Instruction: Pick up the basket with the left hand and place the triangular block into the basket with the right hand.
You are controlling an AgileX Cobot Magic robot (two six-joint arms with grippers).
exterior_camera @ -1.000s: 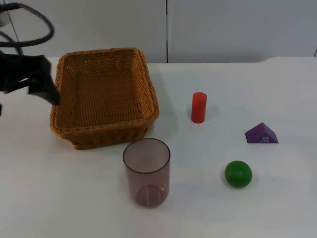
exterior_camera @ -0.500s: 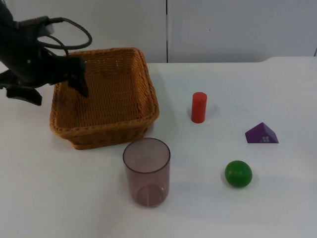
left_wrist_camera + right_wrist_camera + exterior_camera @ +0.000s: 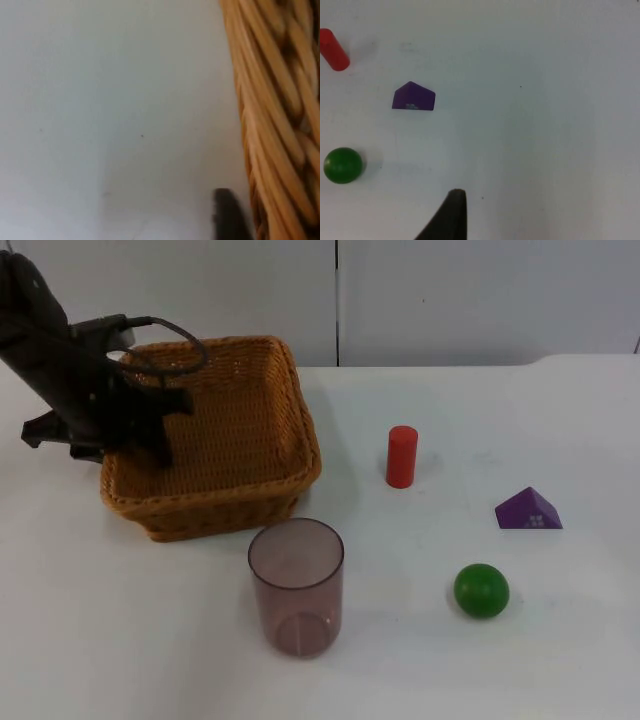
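Note:
The brown wicker basket (image 3: 225, 506) stands at the back left of the table. My left gripper (image 3: 122, 452) has come down over the basket's left wall, one finger inside and one outside, now closing. In the left wrist view a black fingertip (image 3: 227, 215) stands just beside the woven wall (image 3: 275, 125), a sliver of table between them. The purple triangular block (image 3: 528, 510) lies at the right. The right wrist view looks down on this block (image 3: 413, 96), with a right fingertip (image 3: 451, 215) well clear of it. The right gripper waits open.
A red cylinder (image 3: 401, 456) stands upright mid-table, with a green ball (image 3: 481, 590) nearer the front. A translucent pinkish cup (image 3: 296, 587) stands just in front of the basket. The grey partition wall runs behind the table.
My left arm swung in from the left edge and dropped over the basket's left wall, its jaws narrowing. The basket and the blocks have stayed put.

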